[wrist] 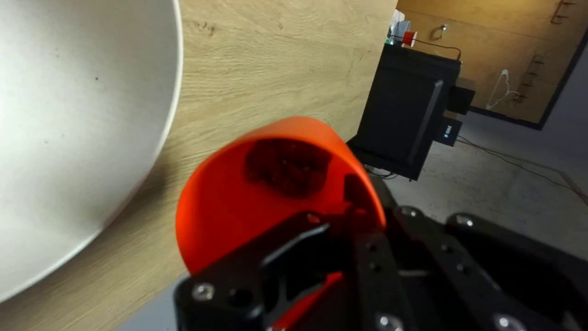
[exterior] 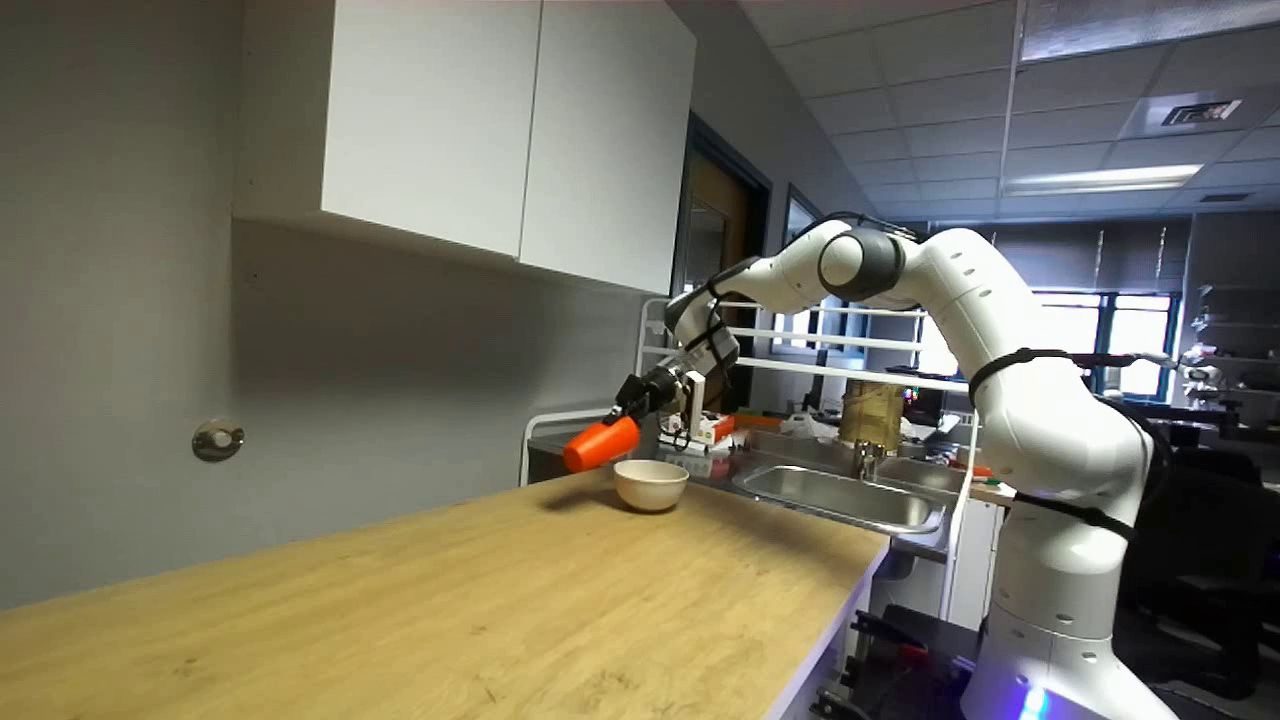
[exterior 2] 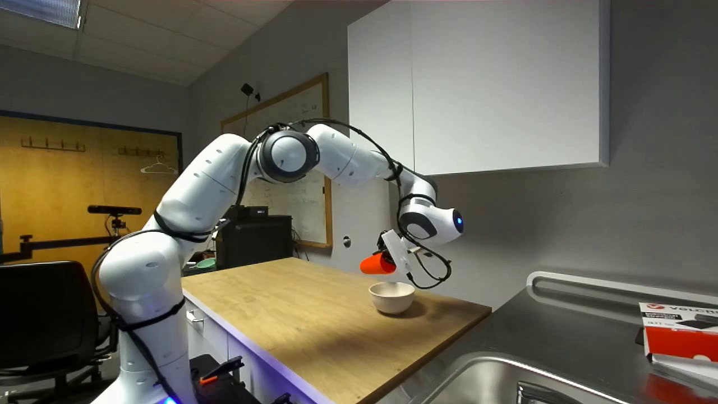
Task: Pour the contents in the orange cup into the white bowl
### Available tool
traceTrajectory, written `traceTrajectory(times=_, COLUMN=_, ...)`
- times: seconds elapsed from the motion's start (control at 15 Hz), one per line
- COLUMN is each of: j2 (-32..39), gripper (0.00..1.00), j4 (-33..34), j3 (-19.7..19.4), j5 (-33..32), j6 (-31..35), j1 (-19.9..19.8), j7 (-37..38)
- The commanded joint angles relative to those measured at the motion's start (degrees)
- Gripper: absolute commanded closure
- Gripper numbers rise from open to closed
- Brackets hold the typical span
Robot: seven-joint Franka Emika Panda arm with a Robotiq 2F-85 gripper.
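Pouring now could drop the dark contents point(wrist: 292, 169) on the table point(exterior: 480, 600), since the claw point(exterior: 620, 411), pinching the orange cup point(exterior: 600, 446), holds it slanted aloft, its mouth seemingly beside the white bowl point(exterior: 650, 491).

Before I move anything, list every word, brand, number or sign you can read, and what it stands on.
"VELCR", then cut off by the picture's edge: carton in an exterior view.
Smaller print on the carton: too small.
Black box in the wrist view: white lettering, too blurred.
Whiteboard: faint marks, unreadable.
Cup and bowl: no text seen.
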Motion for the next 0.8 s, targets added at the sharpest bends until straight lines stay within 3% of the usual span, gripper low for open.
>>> traceTrajectory(times=0.0, j2=2.29, gripper=0.98, j4=1.89, j3=-1.18, j5=5.0, j6=-5.29, j1=-1.7, j7=-1.72)
traceTrajectory(times=0.73, j2=7.75, gripper=0.98, j4=3.07, j3=-4.5, j5=17.5, j6=-16.54, j1=-3.77, j7=-2.58)
